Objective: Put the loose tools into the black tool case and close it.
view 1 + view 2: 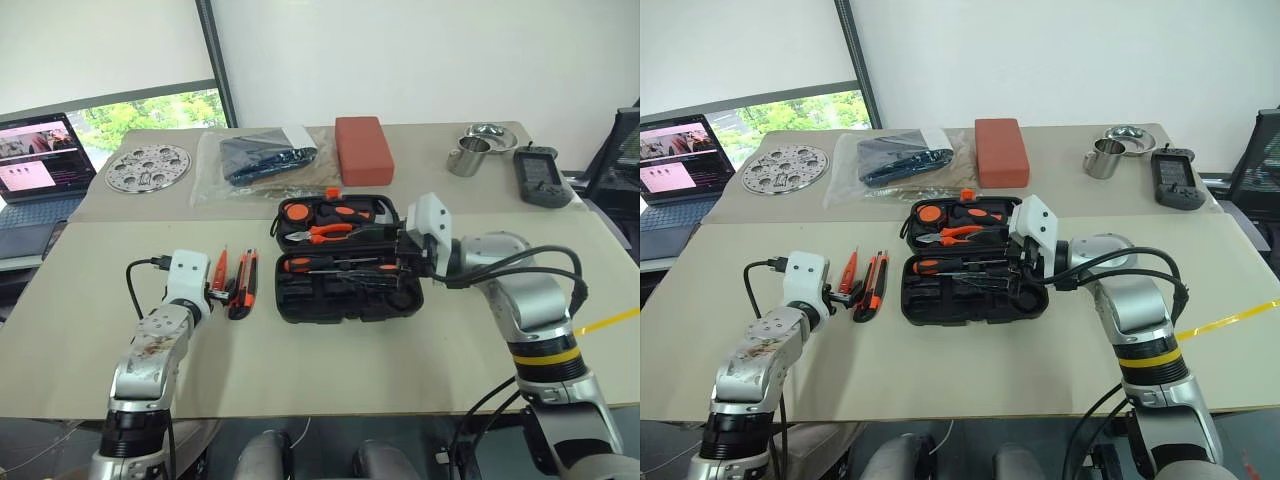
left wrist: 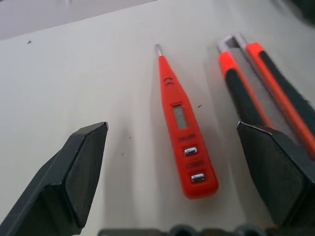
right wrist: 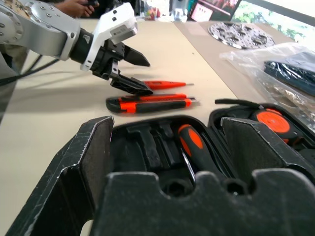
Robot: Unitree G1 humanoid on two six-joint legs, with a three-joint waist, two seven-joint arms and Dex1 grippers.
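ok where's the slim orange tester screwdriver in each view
Left eye view: tester screwdriver on the table at centre-left, just ahead of the left claw.
Right eye view: same spot, left of the utility knife.
Left wrist view: centre, between the open claw's fingers.
Right wrist view: upper middle, beyond the knife.
Shared landmark: the utility knife alongside it.

One open tool case, one tester screwdriver, one utility knife, two grippers
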